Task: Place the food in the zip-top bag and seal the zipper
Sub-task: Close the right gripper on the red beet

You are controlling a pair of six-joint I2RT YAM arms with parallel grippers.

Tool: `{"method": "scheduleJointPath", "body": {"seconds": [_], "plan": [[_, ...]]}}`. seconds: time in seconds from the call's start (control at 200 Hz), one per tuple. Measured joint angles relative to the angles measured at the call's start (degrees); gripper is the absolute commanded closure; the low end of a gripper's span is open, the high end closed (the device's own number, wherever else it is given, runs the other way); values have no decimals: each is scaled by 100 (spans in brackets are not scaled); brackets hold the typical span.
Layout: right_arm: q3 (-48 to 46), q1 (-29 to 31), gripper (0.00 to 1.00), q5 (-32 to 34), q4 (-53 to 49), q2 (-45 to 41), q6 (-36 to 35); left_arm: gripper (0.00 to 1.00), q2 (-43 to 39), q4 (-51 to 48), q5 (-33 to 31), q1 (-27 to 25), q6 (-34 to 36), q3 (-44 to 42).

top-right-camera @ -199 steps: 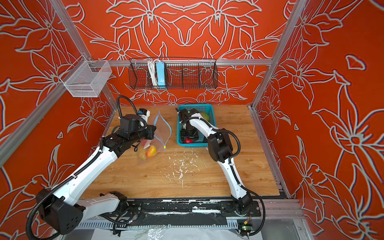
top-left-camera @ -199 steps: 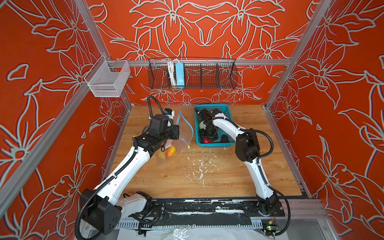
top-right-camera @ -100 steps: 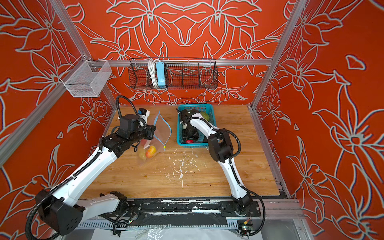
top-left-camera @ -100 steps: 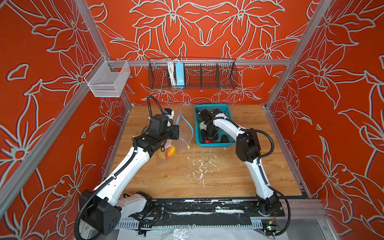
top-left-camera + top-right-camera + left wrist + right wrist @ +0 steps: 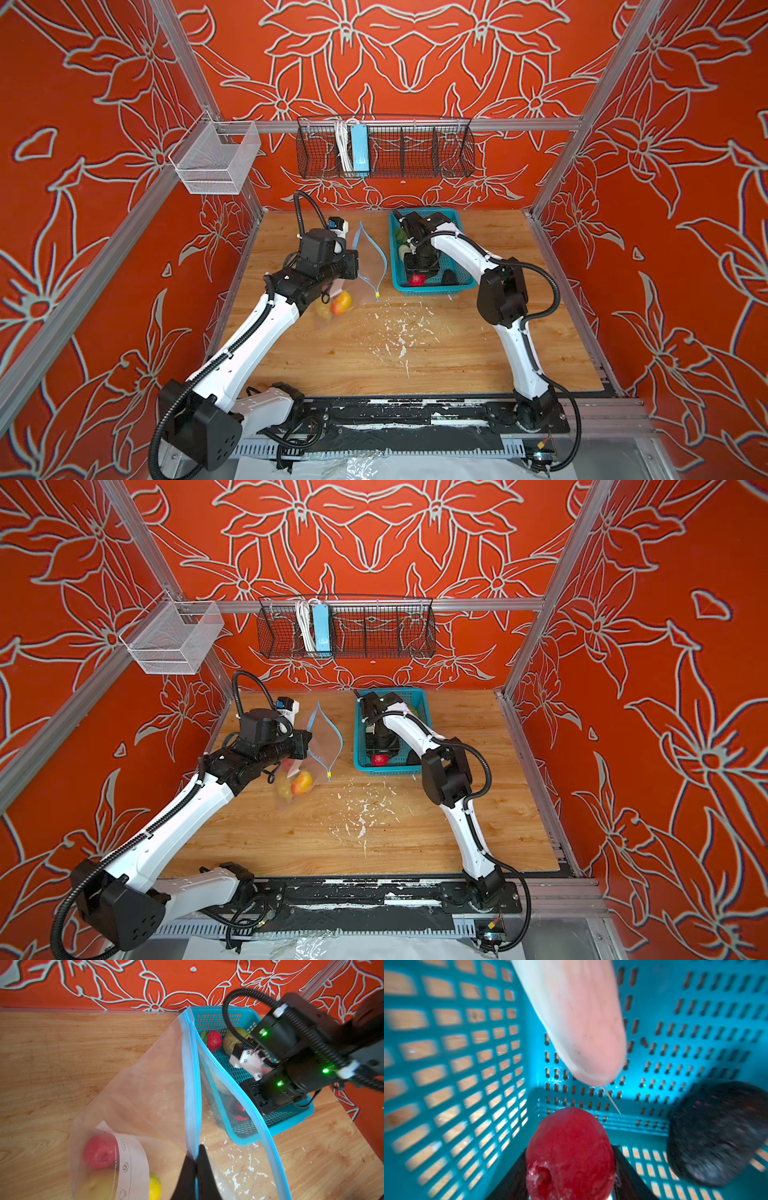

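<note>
Clear crinkly zip-top bag (image 5: 145, 1088), left of teal perforated basket (image 5: 218, 1016), mouth agape; left gripper (image 5: 196, 1165) pinches its blue zipper (image 5: 192, 1084) edge; right gripper (image 5: 570, 1149) clamps round matte red berry (image 5: 569, 1136) in basket.

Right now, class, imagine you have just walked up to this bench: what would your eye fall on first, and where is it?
The loud orange flower-patterned walls frame everything. At the back left of the wooden table, the left claw pinches the blue edge of a clear zip-top bag, mouth gaping, with fruit already inside. Beside it, the right claw reaches into a teal basket, closed around a red berry.
</note>
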Motion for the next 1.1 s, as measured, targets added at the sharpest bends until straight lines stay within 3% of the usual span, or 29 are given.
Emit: {"method": "scheduleJointPath", "body": {"seconds": [0.736, 1.101], "plan": [[2, -37, 57, 28, 354, -774, 426, 100, 0, -4, 37, 0, -2, 0], [-1178, -39, 58, -223, 1469, -1714, 748, 100, 0, -7, 39, 0, -2, 0]]}}
